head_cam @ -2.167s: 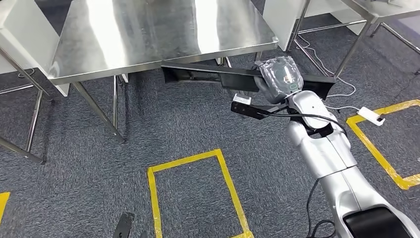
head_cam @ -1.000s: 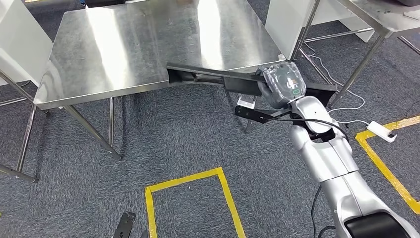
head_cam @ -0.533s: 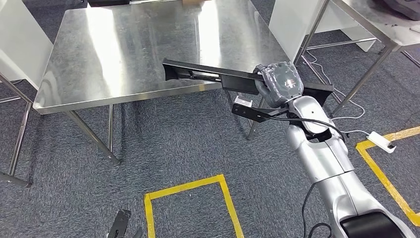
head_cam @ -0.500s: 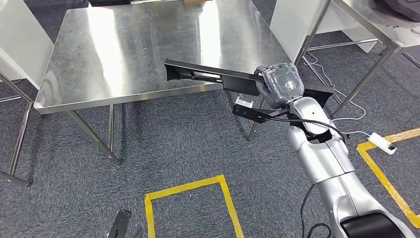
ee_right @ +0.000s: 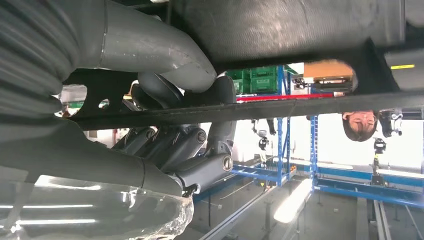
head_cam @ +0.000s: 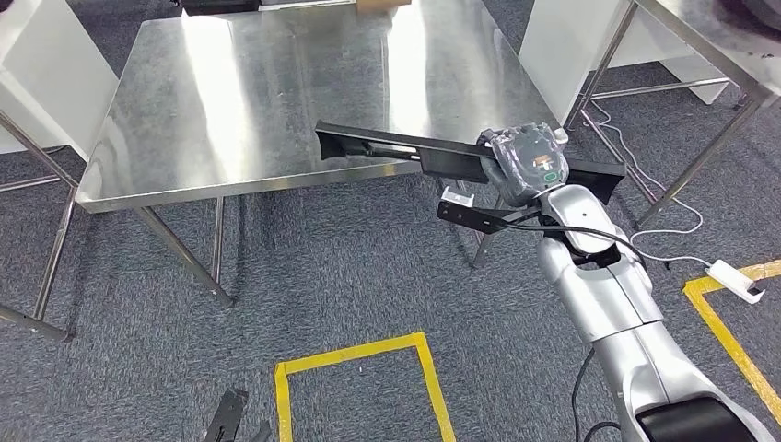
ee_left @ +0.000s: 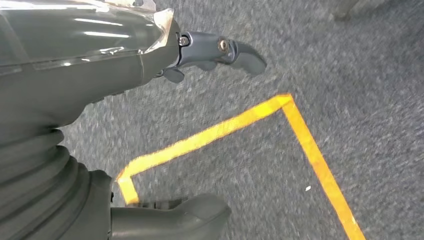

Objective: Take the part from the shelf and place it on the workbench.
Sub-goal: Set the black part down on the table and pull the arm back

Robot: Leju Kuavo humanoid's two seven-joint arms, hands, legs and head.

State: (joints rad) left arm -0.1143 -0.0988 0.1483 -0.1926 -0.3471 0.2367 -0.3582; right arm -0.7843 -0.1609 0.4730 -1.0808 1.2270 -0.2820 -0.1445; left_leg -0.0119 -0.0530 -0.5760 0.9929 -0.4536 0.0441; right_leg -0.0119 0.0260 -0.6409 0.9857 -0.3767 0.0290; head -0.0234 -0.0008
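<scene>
The part [head_cam: 396, 147] is a long black metal rail held level in front of me. My right hand [head_cam: 525, 164] grips it right of its middle, and its right end [head_cam: 599, 173] sticks out past the hand. Its left end [head_cam: 332, 140] hangs over the front edge of the steel workbench [head_cam: 258, 83]; whether it touches the top I cannot tell. In the right wrist view the fingers [ee_right: 195, 145] curl around the black rail [ee_right: 300, 107]. My left hand [ee_left: 150, 65] hangs over the carpet with its fingers apart and nothing in it.
A second steel table [head_cam: 709, 41] stands at the right, with a white panel [head_cam: 562, 46] between the tables. A white power strip [head_cam: 735, 278] and cable lie on the carpet. Yellow tape [head_cam: 355, 354] marks boxes on the floor. A person [ee_right: 360, 125] is in the background.
The whole picture has shifted, so the camera has moved. My right hand still holds the rail and has barely moved.
</scene>
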